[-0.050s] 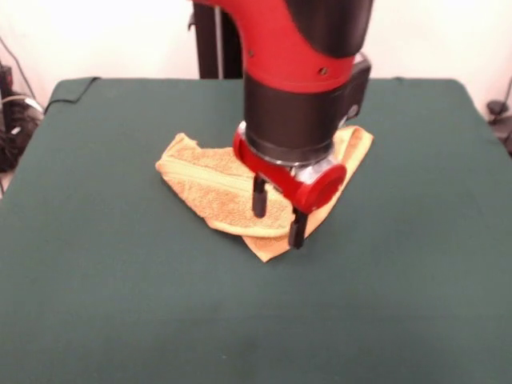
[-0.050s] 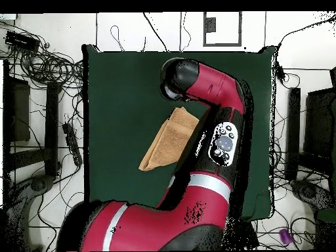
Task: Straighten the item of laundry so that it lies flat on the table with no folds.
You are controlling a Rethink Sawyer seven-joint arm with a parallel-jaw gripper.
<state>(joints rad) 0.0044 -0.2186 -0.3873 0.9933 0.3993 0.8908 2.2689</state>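
Note:
The orange-tan towel [image 1: 214,188] lies folded over into a rough triangle near the middle of the dark green table [image 1: 96,288], with a woven band running across its left part. My gripper [image 1: 278,218] hangs over the towel's front corner, its two black fingers [image 1: 259,198] apart and pointing down, nothing between them. In the overhead view the towel [image 2: 169,144] shows as a long folded wedge beside the red arm, which hides the gripper and the towel's right edge.
Beyond the green table [image 2: 118,98] cables and dark stands line both sides in the overhead view. The red arm's elbow [image 2: 180,79] reaches over the table's right part.

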